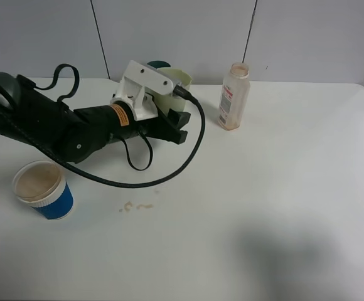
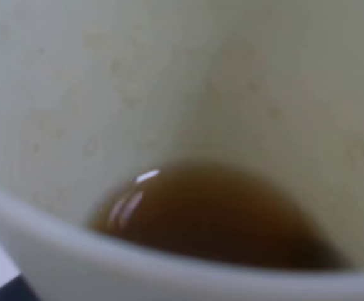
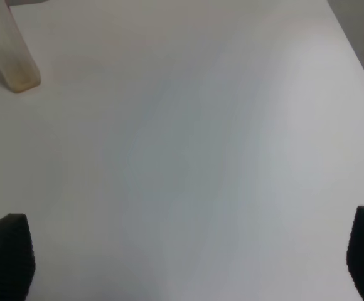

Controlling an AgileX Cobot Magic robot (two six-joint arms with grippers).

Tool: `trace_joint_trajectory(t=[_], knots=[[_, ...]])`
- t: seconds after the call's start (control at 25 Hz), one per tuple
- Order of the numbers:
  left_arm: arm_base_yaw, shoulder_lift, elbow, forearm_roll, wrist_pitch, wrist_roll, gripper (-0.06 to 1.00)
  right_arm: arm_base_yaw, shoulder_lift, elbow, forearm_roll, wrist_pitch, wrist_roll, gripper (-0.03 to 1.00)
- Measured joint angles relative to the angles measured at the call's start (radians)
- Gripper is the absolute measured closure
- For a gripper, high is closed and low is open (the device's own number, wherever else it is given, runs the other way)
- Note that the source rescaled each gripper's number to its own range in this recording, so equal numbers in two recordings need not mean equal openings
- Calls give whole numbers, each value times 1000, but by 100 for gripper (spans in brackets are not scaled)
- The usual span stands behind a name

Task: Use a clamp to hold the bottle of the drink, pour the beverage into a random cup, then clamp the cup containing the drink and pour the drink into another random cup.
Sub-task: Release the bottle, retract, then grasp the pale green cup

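Note:
My left gripper (image 1: 181, 125) reaches in from the left and is shut on the pale yellow-green cup (image 1: 181, 81), which shows only past the white camera mount. The left wrist view looks straight into this cup (image 2: 201, 81). Dark brown beverage (image 2: 213, 216) pools at its bottom, and the fingers are hidden there. The bottle (image 1: 234, 97) stands apart to the right, uncapped, with only a little brown at its base (image 3: 9, 56). The blue cup (image 1: 53, 200) sits near the front left, tan inside. My right gripper (image 3: 187, 257) is open over bare table, holding nothing.
A darker teal tumbler (image 1: 159, 64) peeks out behind the pale cup at the back. A few brown drops (image 1: 138, 205) lie on the white table (image 1: 282, 188) right of the blue cup. The left arm's black cable (image 1: 169, 175) loops over the middle.

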Motion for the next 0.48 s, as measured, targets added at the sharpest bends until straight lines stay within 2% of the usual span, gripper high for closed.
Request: trace_joint_trajectory(t=[0.48], knots=[[113, -39, 0, 137, 93, 0, 94, 0, 0, 0, 0, 0, 0, -3]])
